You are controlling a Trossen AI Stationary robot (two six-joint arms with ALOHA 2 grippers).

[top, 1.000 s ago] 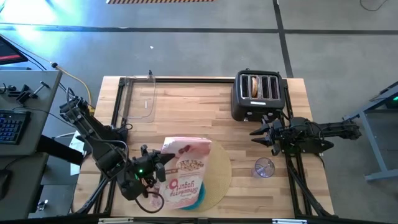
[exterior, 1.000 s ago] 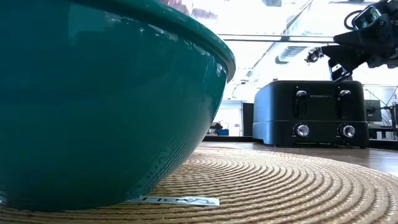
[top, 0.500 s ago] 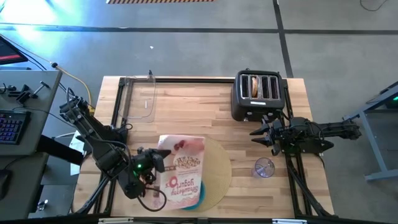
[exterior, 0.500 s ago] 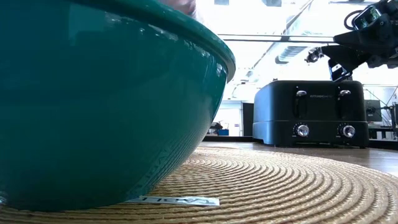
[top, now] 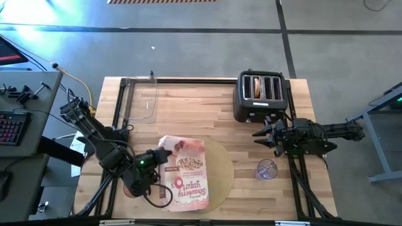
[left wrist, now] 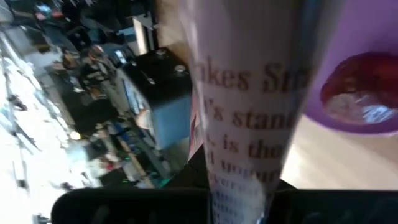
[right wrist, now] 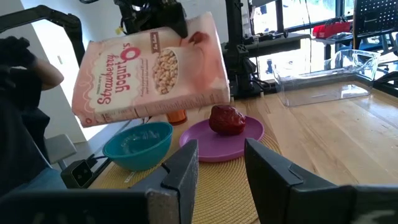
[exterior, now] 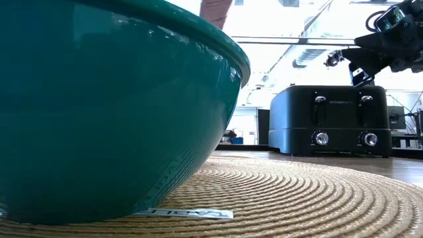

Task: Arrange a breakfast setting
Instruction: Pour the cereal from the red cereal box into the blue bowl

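A: Left claw (top: 162, 162) is clamped on the cereal box (top: 183, 172). The box is tipped over, long axis close to level, hanging right above the teal bowl (right wrist: 138, 144).

B: Which way does the bowl lie from the claw?

A: Below it. From above, the box covers the bowl and the purple plate (right wrist: 221, 140) entirely. Which end is open I can't tell, so I'd guess it's pouring or about to.

B: Anything in the bowl?

A: Looks like something pale at the bottom, too faint to call cereal. The plate holds the red fruit (right wrist: 227, 119). Both sit on the round mat (top: 220, 168).

B: Right arm?

A: Right claw (top: 259, 137) waits near the toaster (top: 259, 95), fingers apart, empty. The clear glass (top: 267, 169) stands on the tabletop (top: 188, 113) just beside it. The left arm is nearer the bowl.
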